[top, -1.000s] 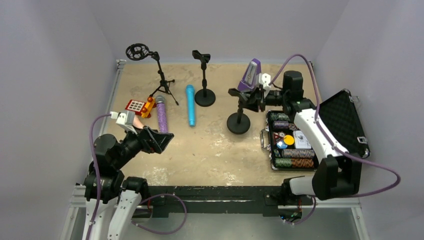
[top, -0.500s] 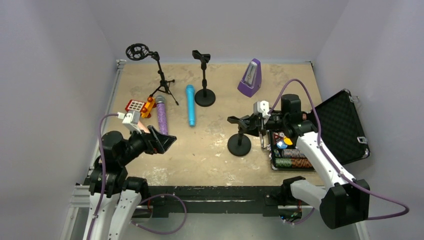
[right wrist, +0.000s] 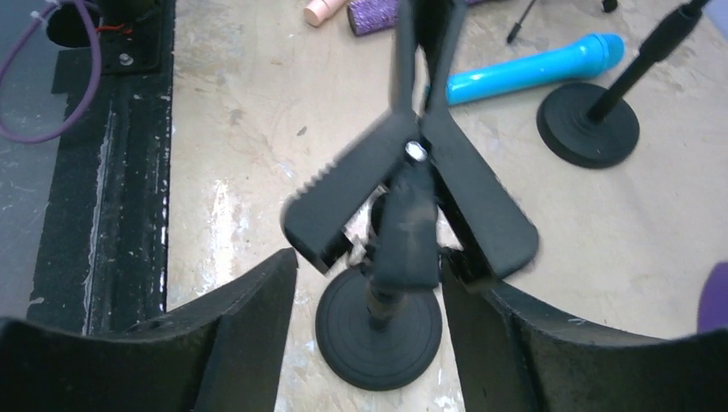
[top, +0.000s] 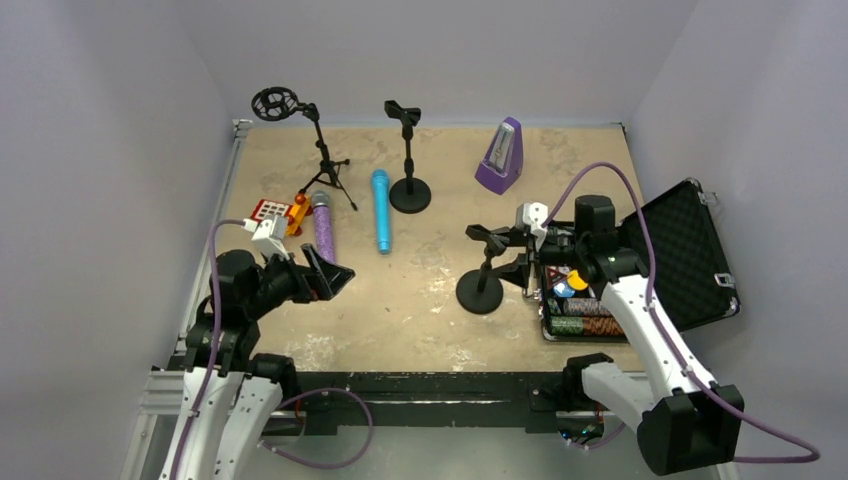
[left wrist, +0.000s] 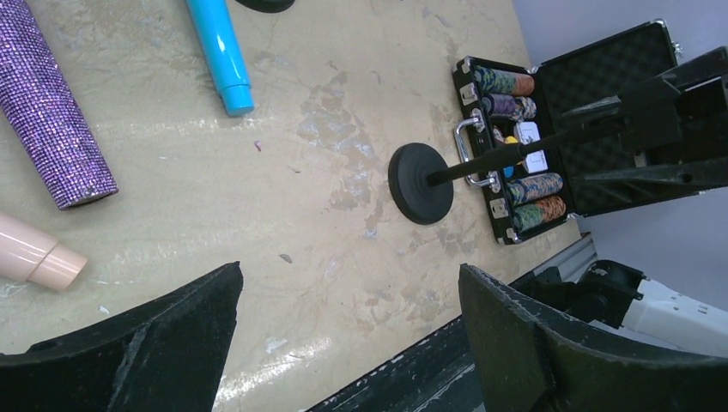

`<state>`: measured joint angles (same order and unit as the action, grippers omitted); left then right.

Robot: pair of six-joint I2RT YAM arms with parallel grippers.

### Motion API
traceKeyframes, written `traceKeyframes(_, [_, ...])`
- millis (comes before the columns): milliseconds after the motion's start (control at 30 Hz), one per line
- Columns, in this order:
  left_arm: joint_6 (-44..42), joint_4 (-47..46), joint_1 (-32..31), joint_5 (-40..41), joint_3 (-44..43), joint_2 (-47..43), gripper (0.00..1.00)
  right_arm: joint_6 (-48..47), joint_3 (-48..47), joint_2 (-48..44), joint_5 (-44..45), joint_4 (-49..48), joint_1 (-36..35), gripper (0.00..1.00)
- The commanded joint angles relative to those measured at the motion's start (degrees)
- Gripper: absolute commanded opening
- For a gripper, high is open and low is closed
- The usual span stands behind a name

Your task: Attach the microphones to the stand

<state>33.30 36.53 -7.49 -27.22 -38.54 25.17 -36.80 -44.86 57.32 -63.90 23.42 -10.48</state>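
Observation:
A black round-base stand [top: 480, 294] is upright on the table to the left of the chip case. My right gripper [top: 518, 256] is open, one finger on each side of the stand's spring clip [right wrist: 412, 184], with a clear gap on the left side. A glittery purple microphone [top: 323, 230] and a sky-blue microphone [top: 381, 211] lie flat at mid-left. A pale pink microphone [left wrist: 36, 254] lies beside the purple one. My left gripper [top: 325, 276] hovers wide open and empty near them. A second round-base stand [top: 408, 188] and a tripod stand [top: 322, 160] are at the back.
An open case of poker chips [top: 585, 290] sits right beside the near stand. A purple pyramid metronome [top: 500, 158] is at the back right. A red and orange toy [top: 277, 212] lies at the left. The black frame rail [top: 420, 386] runs along the near edge.
My right arm carried the round-base stand toward the near side, then opened its jaws off the clip. My left arm lowered slightly.

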Motion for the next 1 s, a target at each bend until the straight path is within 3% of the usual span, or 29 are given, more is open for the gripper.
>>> traceKeyframes(0, [-2.0,-2.4,0.5,1.6,-0.4,2.6,1.0,1.5,-0.4,-2.4,2.0,3.8,3.0,0.68])
traceKeyframes(67, [-2.4,-4.3,0.5,1.9,0.2,3.9,1.0,1.6,-0.3,-3.2,2.7,5.6,4.4,0.77])
traceKeyframes(200, [-2.5,-8.0,0.5,5.4,1.3,7.1,1.0,2.8,0.7,-6.4,5.6,6.4,6.2,0.82])
traceKeyframes(600, [-2.6,-9.7,0.5,14.5,-2.4,23.3,1.0,0.3,3.0,-15.0,5.0,14.9,13.3,0.94])
traceKeyframes(967, [0.8,-6.6,0.5,23.0,-1.0,23.9,1.0,4.3,4.5,-18.3,0.1,13.2,18.3,0.97])
